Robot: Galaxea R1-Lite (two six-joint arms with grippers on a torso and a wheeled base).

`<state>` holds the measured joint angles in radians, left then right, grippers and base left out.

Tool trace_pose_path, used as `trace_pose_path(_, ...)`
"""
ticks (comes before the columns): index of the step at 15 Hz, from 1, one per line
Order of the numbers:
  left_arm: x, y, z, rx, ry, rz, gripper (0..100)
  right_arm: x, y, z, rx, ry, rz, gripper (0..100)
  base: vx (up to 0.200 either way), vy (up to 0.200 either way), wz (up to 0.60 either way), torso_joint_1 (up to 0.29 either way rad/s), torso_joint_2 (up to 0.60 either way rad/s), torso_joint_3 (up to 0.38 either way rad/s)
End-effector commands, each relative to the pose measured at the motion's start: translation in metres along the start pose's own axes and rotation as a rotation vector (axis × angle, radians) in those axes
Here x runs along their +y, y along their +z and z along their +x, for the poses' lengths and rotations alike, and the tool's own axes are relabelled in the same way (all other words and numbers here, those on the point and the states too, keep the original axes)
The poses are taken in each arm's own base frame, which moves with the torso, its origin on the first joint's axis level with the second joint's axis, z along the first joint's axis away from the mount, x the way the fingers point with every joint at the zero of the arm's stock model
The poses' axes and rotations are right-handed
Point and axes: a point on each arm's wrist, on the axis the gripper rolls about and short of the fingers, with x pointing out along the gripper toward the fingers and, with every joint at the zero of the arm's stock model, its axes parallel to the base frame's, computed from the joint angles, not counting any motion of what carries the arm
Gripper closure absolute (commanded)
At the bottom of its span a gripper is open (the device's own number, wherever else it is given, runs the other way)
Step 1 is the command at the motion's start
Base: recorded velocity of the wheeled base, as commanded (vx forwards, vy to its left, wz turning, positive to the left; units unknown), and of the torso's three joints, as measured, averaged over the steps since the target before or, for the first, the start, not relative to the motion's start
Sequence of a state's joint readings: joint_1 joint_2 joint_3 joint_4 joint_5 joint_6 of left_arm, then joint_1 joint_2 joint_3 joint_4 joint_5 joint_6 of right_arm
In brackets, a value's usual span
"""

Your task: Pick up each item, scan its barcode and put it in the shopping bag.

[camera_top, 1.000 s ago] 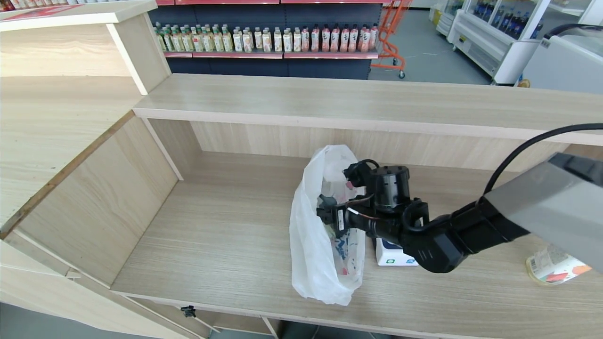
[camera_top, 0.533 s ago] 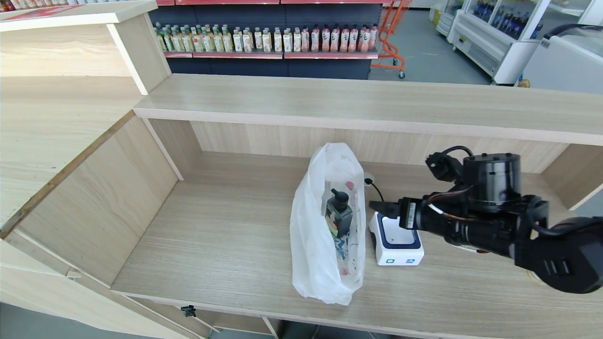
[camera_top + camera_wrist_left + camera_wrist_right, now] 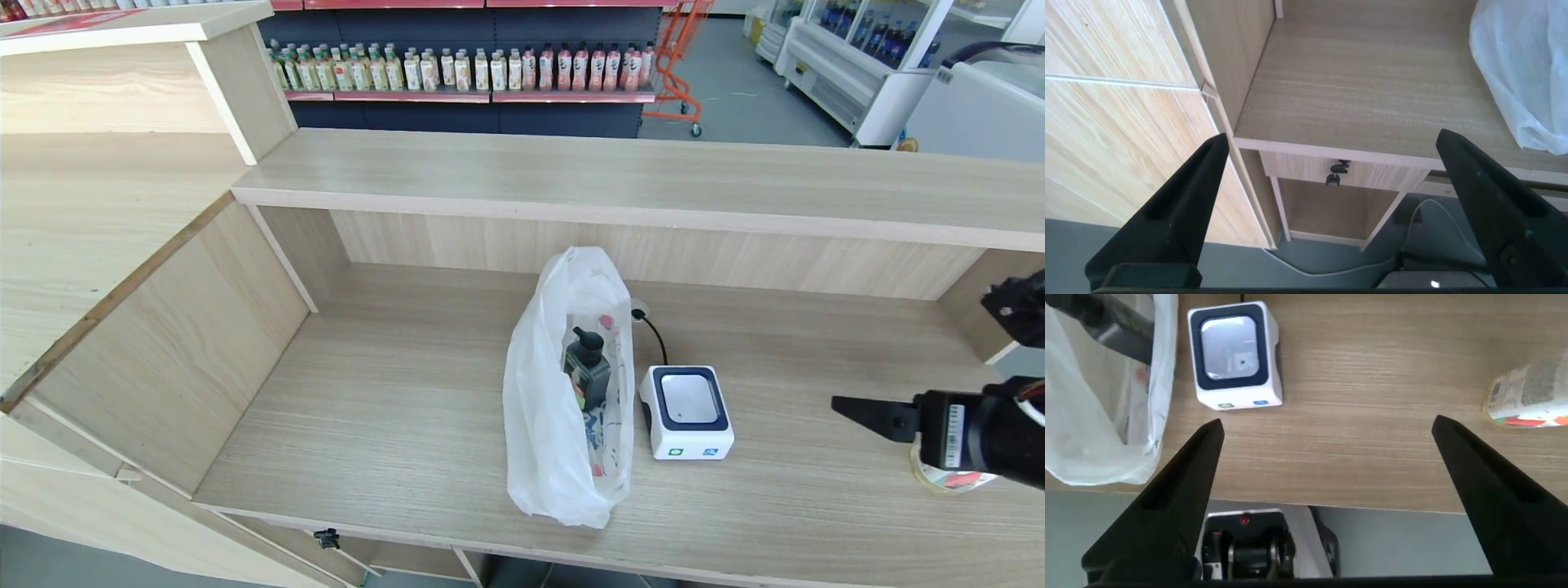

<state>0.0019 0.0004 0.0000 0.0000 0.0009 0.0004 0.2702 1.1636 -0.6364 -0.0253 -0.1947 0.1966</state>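
Holds the right gripper (image 3: 1327, 425) spread wide, empty, between scanner (image 3: 686, 411) and a labelled bottle (image 3: 1529, 396) on the counter (image 3: 408, 425); left gripper (image 3: 1333, 137) likewise apart. Shows a pump bottle (image 3: 586, 371) upright in the shopping bag (image 3: 547, 441).

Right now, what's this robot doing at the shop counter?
It is checking out groceries. A dark pump bottle already stands in the white shopping bag, next to the scanner on the counter. The right claw is open and empty, near a labelled container at the counter's right end, likely the next item. The left claw, also open, hangs before the counter's left end.
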Motion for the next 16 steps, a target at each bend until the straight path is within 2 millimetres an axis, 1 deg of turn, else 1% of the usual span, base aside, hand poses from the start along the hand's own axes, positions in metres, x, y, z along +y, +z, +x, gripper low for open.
trace_pose_path(1,0.000,0.000,0.000,0.000,-0.001,0.001,0,-0.015,-0.011,-0.032,-0.085,-0.051,0.013,0,0.000,0.000,0.00,0.000,0.00,0.000)
trace_pose_path(2,0.000,0.000,0.000,0.000,0.000,0.000,0,-0.016,-0.014,-0.035,-0.090,-0.049,0.014,0,0.000,0.000,0.00,0.000,0.00,0.000)
trace_pose_path(4,0.000,0.000,0.000,0.000,0.000,0.000,0,-0.018,-0.014,-0.039,-0.104,-0.050,0.020,0,0.000,0.000,0.00,0.000,0.00,0.000)
trace_pose_path(9,0.000,0.000,0.000,0.001,0.000,-0.003,0,-0.022,-0.014,-0.038,-0.104,-0.088,0.039,0,0.000,0.000,0.00,0.000,0.00,0.000)
trace_pose_path(12,0.000,0.000,0.000,0.001,0.000,-0.005,0,-0.026,-0.020,-0.040,-0.062,-0.112,0.063,0,-0.200,-0.200,0.00,0.004,0.00,0.004)
trace_pose_path(13,0.000,0.000,0.000,0.001,0.000,-0.007,0,-0.026,-0.020,-0.041,-0.048,-0.116,0.095,0,-0.200,-0.200,0.00,-0.002,0.01,-0.002)
trace_pose_path(16,0.000,0.000,0.000,0.000,0.000,-0.003,0,-0.027,-0.015,-0.040,-0.048,-0.125,0.117,0,-0.200,-0.200,0.00,0.009,0.00,0.004)
